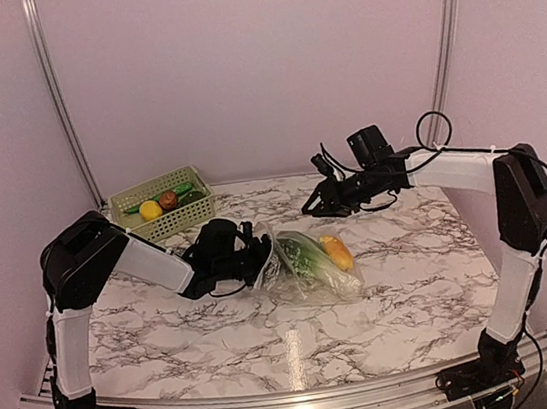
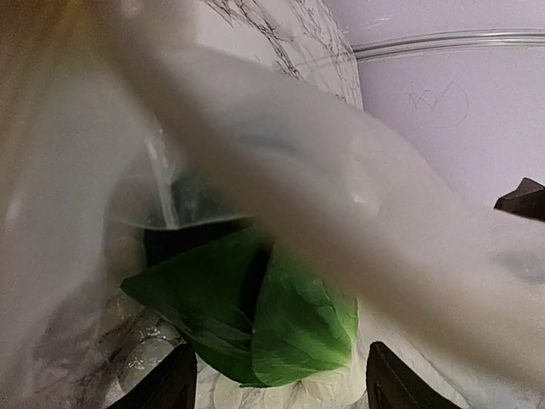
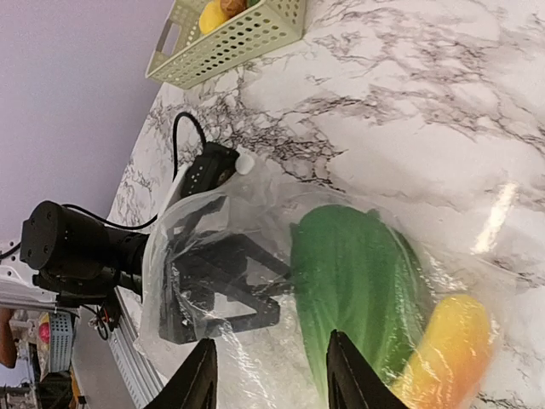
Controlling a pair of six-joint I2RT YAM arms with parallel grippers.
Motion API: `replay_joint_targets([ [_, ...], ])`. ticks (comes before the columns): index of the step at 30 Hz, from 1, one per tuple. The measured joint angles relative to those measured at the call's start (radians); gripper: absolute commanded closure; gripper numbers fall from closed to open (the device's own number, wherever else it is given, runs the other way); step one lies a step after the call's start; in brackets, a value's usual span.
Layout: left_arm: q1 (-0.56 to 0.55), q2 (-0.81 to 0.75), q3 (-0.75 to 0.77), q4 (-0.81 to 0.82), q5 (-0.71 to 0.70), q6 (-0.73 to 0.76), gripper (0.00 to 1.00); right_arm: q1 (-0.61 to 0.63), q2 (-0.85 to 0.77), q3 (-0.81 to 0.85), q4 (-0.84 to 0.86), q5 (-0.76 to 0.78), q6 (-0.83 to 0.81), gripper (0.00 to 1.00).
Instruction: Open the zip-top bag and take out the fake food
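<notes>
Zip-top bag (image 1: 310,286) lies mid-surface (image 1: 273,356), mouth toward the L edge and already open.

L gripper (image 2: 281,385): spread, pushed inside the mouth, film draped over it, pinching nothing visible.

R gripper (image 3: 269,379): spread, empty, hovering above the bag on the back-edge side.

Fake food: green leafy piece (image 1: 304,256) and yellow-orange piece (image 1: 337,252) are inside the bag, side by side.

Basket (image 1: 182,216) at the back-L corner holds a yellow piece (image 1: 150,210), brown piece (image 1: 168,199) and dark green piece (image 1: 189,192). Probably taken out already, so approx. half done, two to go.

In the way: slack film sagging across L gripper's path to the green leafy piece.
</notes>
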State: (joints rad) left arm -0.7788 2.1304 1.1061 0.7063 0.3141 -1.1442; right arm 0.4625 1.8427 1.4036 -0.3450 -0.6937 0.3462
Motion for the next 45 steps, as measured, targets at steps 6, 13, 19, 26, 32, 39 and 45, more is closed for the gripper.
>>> replay_joint_targets([
  [6,0.0,0.005,0.011,-0.003,-0.001,-0.017,0.29,-0.168,-0.049,-0.058,-0.033,0.052,-0.033,0.57],
  [13,0.0,0.022,0.027,-0.004,0.002,-0.019,0.27,-0.204,0.016,-0.077,-0.091,0.095,-0.073,0.53],
  [19,0.0,0.04,0.027,-0.005,0.014,-0.019,0.24,-0.205,0.134,-0.057,-0.098,0.085,-0.084,0.52],
  [26,0.0,0.056,0.064,-0.021,0.026,-0.019,0.21,-0.206,0.218,-0.037,-0.06,0.011,-0.064,0.61],
  [32,-0.004,0.09,0.122,-0.034,0.027,-0.019,0.2,-0.201,0.243,-0.032,-0.006,-0.058,-0.031,0.81],
  [39,-0.009,0.136,0.177,-0.043,0.023,-0.032,0.27,-0.169,0.252,-0.026,0.024,-0.098,-0.021,1.0],
  [45,-0.009,0.145,0.188,-0.047,0.012,-0.054,0.52,-0.143,0.251,-0.027,0.042,-0.11,-0.018,1.0],
])
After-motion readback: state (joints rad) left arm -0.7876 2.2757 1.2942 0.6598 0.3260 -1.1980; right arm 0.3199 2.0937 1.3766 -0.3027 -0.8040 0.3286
